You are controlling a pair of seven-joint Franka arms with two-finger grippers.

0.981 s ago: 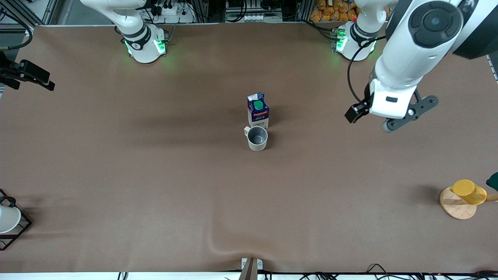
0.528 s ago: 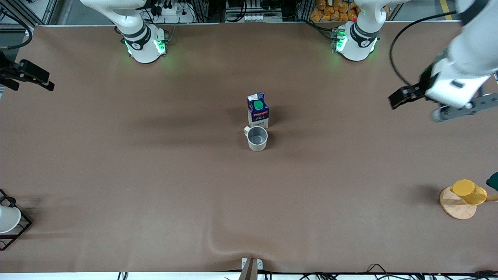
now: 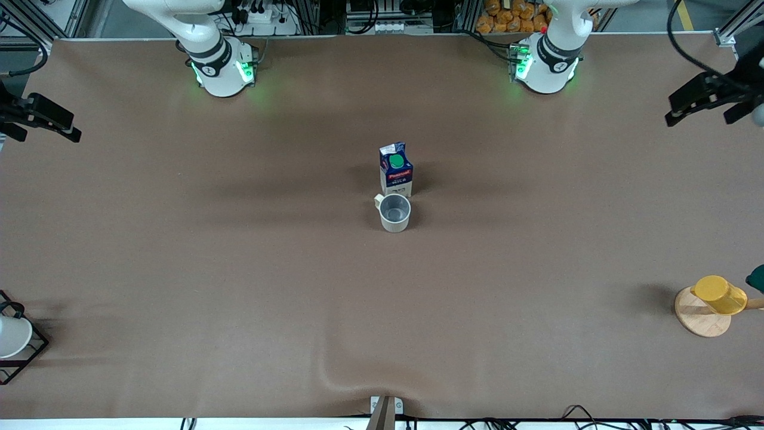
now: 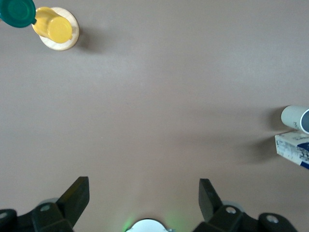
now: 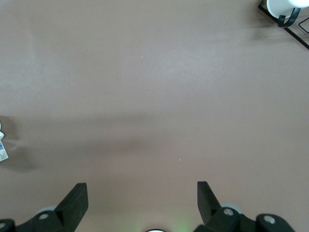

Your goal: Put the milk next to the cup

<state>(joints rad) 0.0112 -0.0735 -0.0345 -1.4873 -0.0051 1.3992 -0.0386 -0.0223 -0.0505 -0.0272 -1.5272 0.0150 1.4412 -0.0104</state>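
Observation:
The milk, a dark blue carton with a green cap and red band, stands upright at the table's middle. The cup, a beige-grey mug, stands right beside it, nearer to the front camera, almost touching. Both show at the edge of the left wrist view, the cup and the milk. My left gripper is open and empty, raised over the left arm's end of the table; it also shows in its wrist view. My right gripper waits open and empty over the right arm's end, as its wrist view shows.
A yellow cup hangs on a wooden stand with a round base at the left arm's end, with a green object beside it. A white cup sits in a black wire rack at the right arm's end.
My left arm has swung away from the table's middle toward its own end, open and empty. The milk, the cup and the right arm have not moved.

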